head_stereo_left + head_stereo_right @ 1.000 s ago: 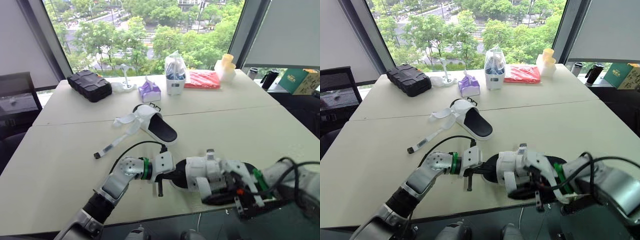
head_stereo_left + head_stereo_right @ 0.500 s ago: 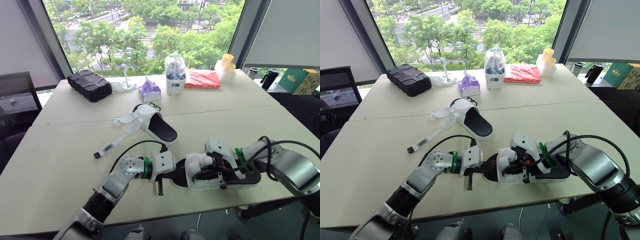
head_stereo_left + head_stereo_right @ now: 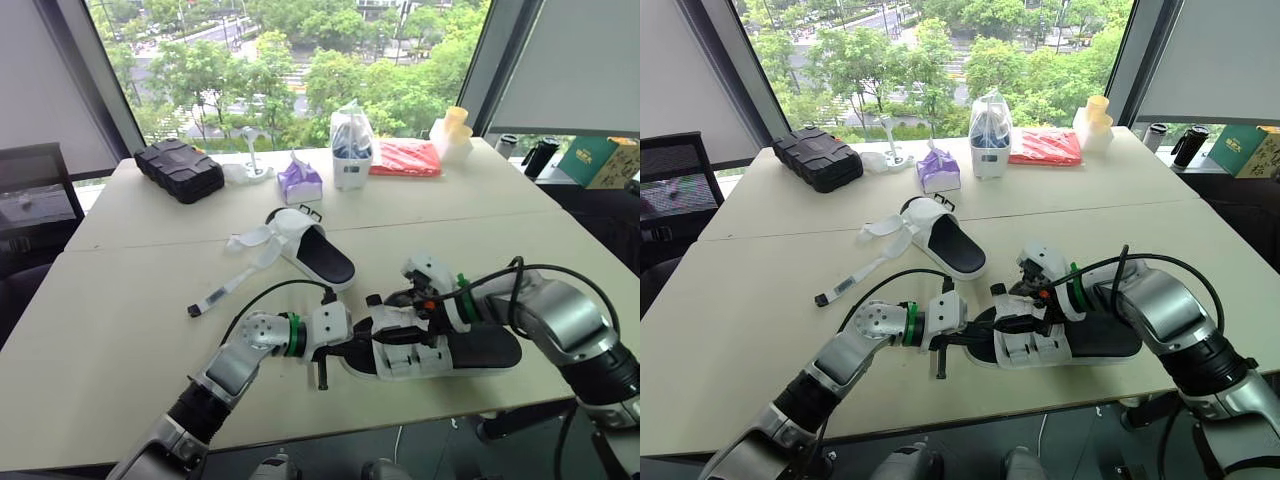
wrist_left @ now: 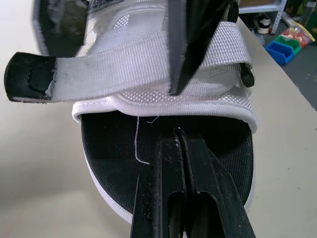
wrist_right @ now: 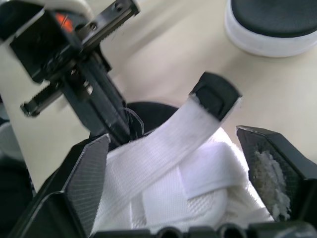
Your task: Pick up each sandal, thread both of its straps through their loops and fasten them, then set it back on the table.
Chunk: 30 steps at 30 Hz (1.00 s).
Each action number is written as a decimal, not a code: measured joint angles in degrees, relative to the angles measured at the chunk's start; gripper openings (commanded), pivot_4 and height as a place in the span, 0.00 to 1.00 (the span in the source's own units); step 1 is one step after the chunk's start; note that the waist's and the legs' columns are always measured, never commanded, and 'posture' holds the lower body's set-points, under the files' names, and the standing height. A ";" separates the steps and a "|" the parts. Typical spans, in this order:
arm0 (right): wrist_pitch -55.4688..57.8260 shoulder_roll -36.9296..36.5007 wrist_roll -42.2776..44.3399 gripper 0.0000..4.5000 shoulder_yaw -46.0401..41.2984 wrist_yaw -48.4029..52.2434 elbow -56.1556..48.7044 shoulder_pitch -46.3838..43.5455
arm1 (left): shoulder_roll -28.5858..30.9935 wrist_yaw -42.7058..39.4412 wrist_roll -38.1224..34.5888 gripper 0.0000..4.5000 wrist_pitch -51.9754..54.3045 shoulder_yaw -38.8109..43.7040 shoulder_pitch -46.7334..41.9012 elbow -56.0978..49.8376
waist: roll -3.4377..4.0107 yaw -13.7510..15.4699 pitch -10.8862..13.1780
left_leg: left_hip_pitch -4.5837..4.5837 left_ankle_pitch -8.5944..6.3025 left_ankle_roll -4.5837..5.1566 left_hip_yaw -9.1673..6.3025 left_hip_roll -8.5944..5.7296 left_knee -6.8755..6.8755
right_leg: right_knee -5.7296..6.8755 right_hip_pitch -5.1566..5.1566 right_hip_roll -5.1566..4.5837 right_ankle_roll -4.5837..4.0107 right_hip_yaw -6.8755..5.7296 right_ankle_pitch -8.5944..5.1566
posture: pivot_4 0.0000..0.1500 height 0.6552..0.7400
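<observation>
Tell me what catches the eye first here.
A black-and-white sandal at the table's front edge, with both grippers on it: the left gripper shut over its footbed, the right gripper open astride a loose white strap. A second sandal lies mid-table, straps undone.

Open table [image 3: 120,330] left of the near sandal [image 3: 485,347] — the second sandal [image 3: 312,252] and its loose strap [image 3: 222,290] lie beyond.

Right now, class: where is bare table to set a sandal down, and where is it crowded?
Bare: left side of the table, between the black case and the loose strap; the right side, between the red packet and the near sandal. Crowded: the window edge.
</observation>
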 measured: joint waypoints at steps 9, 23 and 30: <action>0.17 2.59 -1.75 0.99 0.71 0.79 6.27 -4.57 | -0.10 0.03 -0.01 0.00 -0.19 0.00 -0.14 0.24 | 0.01 -0.04 0.00 | 0.00 0.00 0.00 0.01 0.00 0.00 | 0.02 -0.01 0.02 0.00 0.00 0.00 | 1.00 1.00; 0.12 5.07 -2.90 0.02 4.06 6.33 10.02 -8.57 | -0.20 0.29 -0.02 0.00 -0.31 0.00 -0.22 0.44 | 0.01 -0.03 0.00 | 0.00 0.00 0.00 0.01 0.00 0.00 | 0.03 -0.03 0.03 0.00 -0.02 0.01 | 1.00 1.00; 2.08 3.34 0.44 0.02 1.24 9.78 6.96 -9.19 | -0.10 0.06 -0.04 0.00 -0.22 -0.07 -0.26 0.31 | 0.02 -0.02 0.01 | -0.04 0.00 0.00 0.01 0.00 -0.01 | 0.03 -0.07 0.03 0.01 -0.02 0.01 | 1.00 1.00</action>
